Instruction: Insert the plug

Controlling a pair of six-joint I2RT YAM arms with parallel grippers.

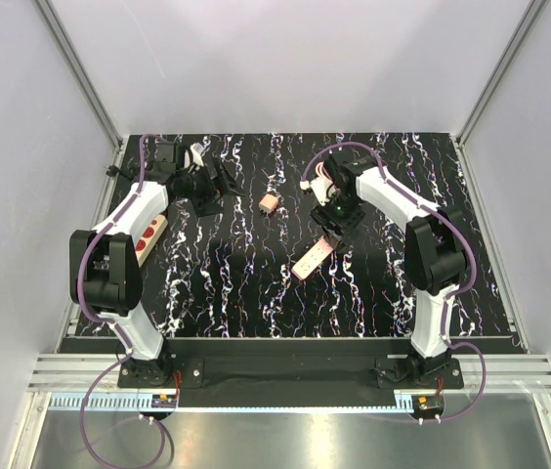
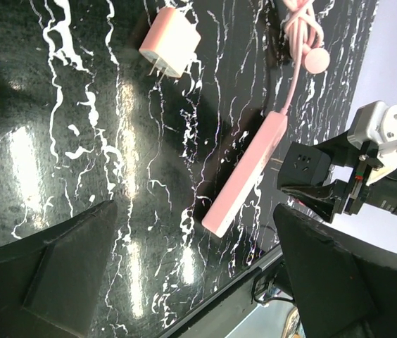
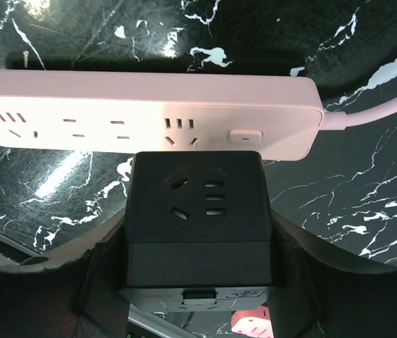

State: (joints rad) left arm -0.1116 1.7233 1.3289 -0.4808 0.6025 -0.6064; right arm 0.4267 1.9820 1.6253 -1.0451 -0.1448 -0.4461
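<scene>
A small pale-pink block with two prongs lies on the black marbled table (image 1: 217,283) between the two arms. My left gripper (image 1: 219,181) (image 2: 198,282) hangs open to the block's left with nothing between its fingers (image 2: 65,274). My right gripper (image 1: 337,217) (image 3: 197,229) is shut on the plug, a black socket cube (image 3: 197,204) (image 2: 305,167), held just above the long pink power strip (image 1: 313,256) (image 3: 149,113) (image 2: 248,176).
The strip's coiled pink cord (image 2: 303,24) lies beyond its far end. A beige strip with red sockets (image 1: 148,234) lies at the left edge beside the left arm. White walls enclose the table on three sides.
</scene>
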